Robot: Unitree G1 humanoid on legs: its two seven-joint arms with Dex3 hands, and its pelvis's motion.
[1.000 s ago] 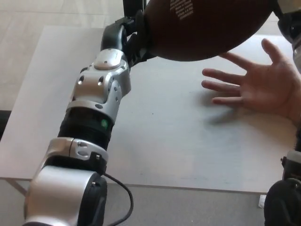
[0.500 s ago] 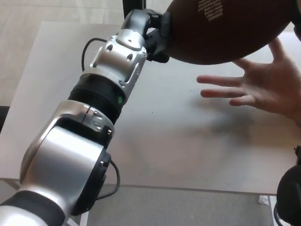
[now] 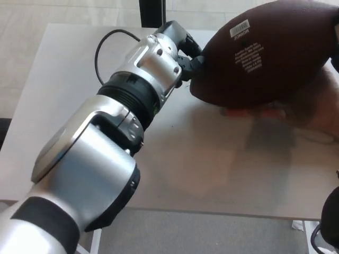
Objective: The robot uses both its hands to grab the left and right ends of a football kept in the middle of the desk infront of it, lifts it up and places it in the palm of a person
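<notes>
The football [image 3: 267,55], dark brown with a white label and small white print on its upper face, sits high toward the far right of the counter [image 3: 212,159], well clear of the near edge. Its left end is met by the left hand [image 3: 185,45], whose black fingers [image 3: 194,62] press against the ball's pointed end; the silver and black forearm runs from the near left corner of the counter diagonally up to the ball, with a black cable looping off its far side.

Directly beneath the football a person's hand [image 3: 312,114] lies palm up, fingertips poking out reddish under the ball's lower curve. The ball appears to rest on or just above that palm; contact cannot be told for sure. A shadow spreads on the counter just under the ball.

The right end of the football runs to the picture's right border, and the right hand does not show there, so nothing can be said about its fingers.

Between the football and the counter's near edge the pale surface lies bare. Left of the arm, open surface runs to the counter's left edge. Beyond the far edge is light flooring and a dark upright post [image 3: 151,11].
</notes>
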